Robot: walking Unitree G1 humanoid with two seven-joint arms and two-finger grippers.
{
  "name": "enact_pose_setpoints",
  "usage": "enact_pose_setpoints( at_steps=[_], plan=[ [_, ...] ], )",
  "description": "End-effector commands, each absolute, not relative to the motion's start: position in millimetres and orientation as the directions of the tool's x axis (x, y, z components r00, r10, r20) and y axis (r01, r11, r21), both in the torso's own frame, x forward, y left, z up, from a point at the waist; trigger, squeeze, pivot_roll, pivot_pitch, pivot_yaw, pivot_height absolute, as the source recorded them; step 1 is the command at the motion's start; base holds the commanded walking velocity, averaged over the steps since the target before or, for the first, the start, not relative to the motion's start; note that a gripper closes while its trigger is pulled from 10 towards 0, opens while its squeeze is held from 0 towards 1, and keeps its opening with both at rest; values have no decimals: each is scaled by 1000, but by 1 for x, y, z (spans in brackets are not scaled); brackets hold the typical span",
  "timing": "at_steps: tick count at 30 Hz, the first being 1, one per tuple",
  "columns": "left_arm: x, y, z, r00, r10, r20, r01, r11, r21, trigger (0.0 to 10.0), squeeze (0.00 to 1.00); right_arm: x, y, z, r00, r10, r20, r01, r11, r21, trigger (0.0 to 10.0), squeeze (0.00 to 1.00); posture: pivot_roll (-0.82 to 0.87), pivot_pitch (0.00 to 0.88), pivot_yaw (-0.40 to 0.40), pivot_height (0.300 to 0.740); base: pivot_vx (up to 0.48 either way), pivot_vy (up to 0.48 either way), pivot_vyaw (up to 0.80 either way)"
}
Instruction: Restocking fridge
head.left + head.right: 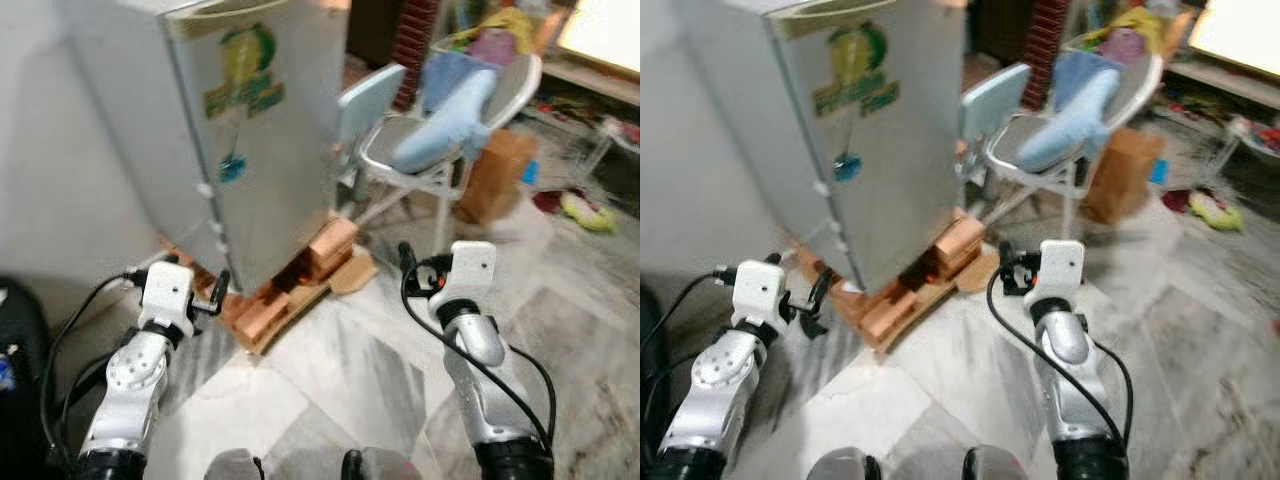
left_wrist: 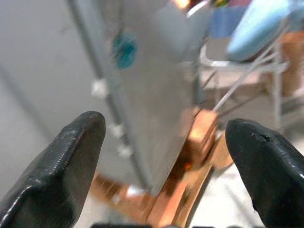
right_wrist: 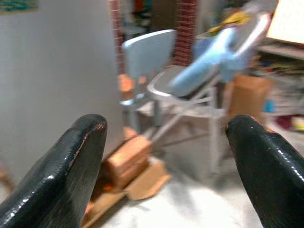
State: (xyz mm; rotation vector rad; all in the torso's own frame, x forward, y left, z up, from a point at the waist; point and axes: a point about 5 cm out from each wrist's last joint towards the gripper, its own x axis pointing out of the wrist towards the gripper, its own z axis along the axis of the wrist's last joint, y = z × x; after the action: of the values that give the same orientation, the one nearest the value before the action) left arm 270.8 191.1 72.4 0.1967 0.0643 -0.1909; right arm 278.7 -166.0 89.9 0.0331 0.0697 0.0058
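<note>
2 grippers raised before the fridge, left gripper and right gripper both spread wide and empty, fridge shut, standing on bricks, chair beside it

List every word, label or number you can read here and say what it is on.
None can be read.
Green and yellow sticker on the fridge: lettering too blurred.
Small teal sticker lower on the fridge: too blurred to read.

A marble-tiled floor is seen; a folding chair and a cardboard box are borne directly on it.
</note>
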Motion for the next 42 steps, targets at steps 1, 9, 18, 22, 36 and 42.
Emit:
enact_pose_setpoints(
  at_steps=[1, 9, 18, 22, 36, 42],
  plan=[
    [271, 198, 73, 983, -164, -80, 177, 962, 207, 10000, 0, 280, -159, 94, 998, 24, -56, -21, 999, 44, 10000, 0, 5, 23, -38, 740, 0, 428, -625],
    [274, 194, 76, 983, -178, -49, 185, 960, 212, 10000, 0, 283, -158, 95, 999, 24, -48, -22, 999, 42, 10000, 0, 7, 17, -38, 740, 297, 373, -245],
    [276, 192, 76, 984, -175, -42, 180, 962, 205, 10000, 0, 283, -158, 96, 999, 20, -41, -18, 999, 43, 10000, 0, 8, 14, -35, 740, 338, 314, 0],
    [277, 193, 77, 987, -158, -35, 162, 966, 202, 10000, 0, 283, -158, 96, 999, 18, -39, -16, 999, 42, 10000, 0, 6, 15, -37, 740, 306, 292, 0],
    [273, 197, 74, 990, -140, -35, 144, 974, 173, 10000, 0, 276, -160, 91, 998, 16, -64, -13, 999, 36, 10000, 0, 1, 22, -43, 740, 151, 184, -171],
    [269, 196, 73, 987, -158, -41, 162, 974, 157, 10000, 0, 273, -158, 90, 997, 23, -70, -21, 999, 34, 10000, 0, 4, 32, -47, 740, 0, 0, -800]
  ],
)
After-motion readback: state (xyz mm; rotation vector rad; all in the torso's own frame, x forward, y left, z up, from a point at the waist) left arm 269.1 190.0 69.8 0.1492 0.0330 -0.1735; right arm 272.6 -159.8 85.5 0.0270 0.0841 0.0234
